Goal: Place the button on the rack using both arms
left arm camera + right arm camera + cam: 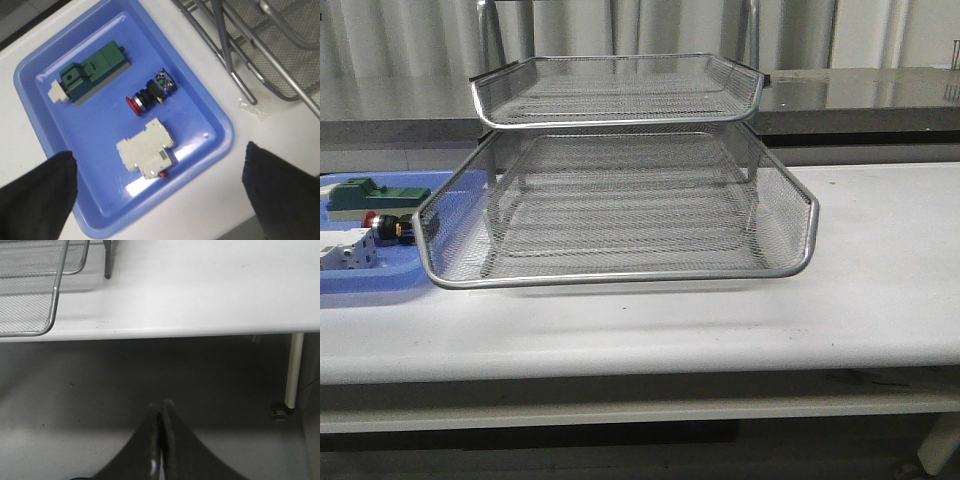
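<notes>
The button point(149, 95), red cap, silver collar and black body, lies on its side in the blue tray point(45, 65); it also shows in the front view point(388, 228) at the far left. The silver wire rack point(620, 205) stands mid-table, and its legs and mesh show in the left wrist view point(260, 55). My left gripper point(160, 165) is open and empty, high above the tray's near corner, its fingers point(35, 195) wide apart. My right gripper point(161, 407) is shut and empty, high up and out beyond the table's front edge. Neither arm shows in the front view.
In the blue tray point(380, 280) a green block point(95, 72) and a white block point(147, 155) lie beside the button. The rack's corner point(30, 295) and the white table edge point(200, 332) show in the right wrist view, with a table leg point(292, 370).
</notes>
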You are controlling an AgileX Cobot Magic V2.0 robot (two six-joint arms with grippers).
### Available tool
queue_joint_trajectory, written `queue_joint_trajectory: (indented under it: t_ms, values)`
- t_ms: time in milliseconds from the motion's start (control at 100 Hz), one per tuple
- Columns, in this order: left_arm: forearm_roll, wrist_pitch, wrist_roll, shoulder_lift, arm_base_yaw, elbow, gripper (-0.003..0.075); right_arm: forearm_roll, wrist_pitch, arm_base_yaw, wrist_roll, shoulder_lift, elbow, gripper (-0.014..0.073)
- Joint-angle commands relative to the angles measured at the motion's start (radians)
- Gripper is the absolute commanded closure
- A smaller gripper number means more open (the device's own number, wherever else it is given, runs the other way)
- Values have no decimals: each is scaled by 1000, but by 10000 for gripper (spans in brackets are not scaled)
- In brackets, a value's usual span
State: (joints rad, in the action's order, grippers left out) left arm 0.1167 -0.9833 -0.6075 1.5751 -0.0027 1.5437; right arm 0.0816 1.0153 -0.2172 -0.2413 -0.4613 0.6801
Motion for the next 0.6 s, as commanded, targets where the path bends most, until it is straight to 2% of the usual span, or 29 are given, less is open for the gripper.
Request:
queue_joint_trajectory:
  t_ms: [0,150,320,590]
  values:
    - [14,-34,-53,77,1,164,76,17,-56,1,3,-3,26,662]
    - [14,-130,-170,281,1,384,76,17,-56,1,3,-3,26,662]
    - [14,-179,-190,446,1,571,76,17,-56,1,3,-3,26,662]
    - [14,-186,-232,588,1,651,76,17,-56,1,3,-3,26,662]
